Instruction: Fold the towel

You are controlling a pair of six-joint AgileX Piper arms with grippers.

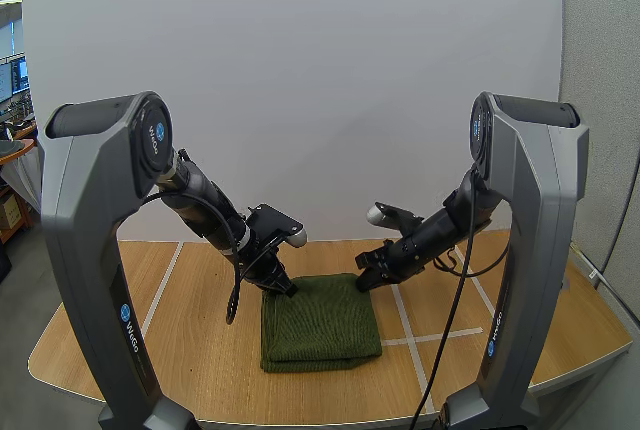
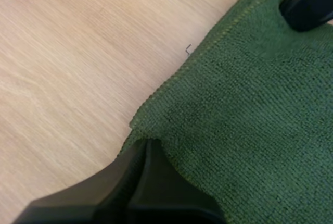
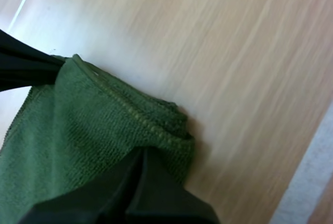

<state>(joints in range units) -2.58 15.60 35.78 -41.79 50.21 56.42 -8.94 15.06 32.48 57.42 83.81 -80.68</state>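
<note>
Towel (image 1: 320,325) lies folded into a green rectangle on the wooden table (image 1: 190,350), midway between the two arm bases, just left of a white tape line (image 1: 407,318). Left gripper (image 1: 286,288) is down on the far-left corner, fingers clamped together on the hem there. Right gripper (image 1: 362,282) is on the far-right corner, fingers closed with the cloth bunched up between the tips. Both corners sit at table level, not raised.
</note>
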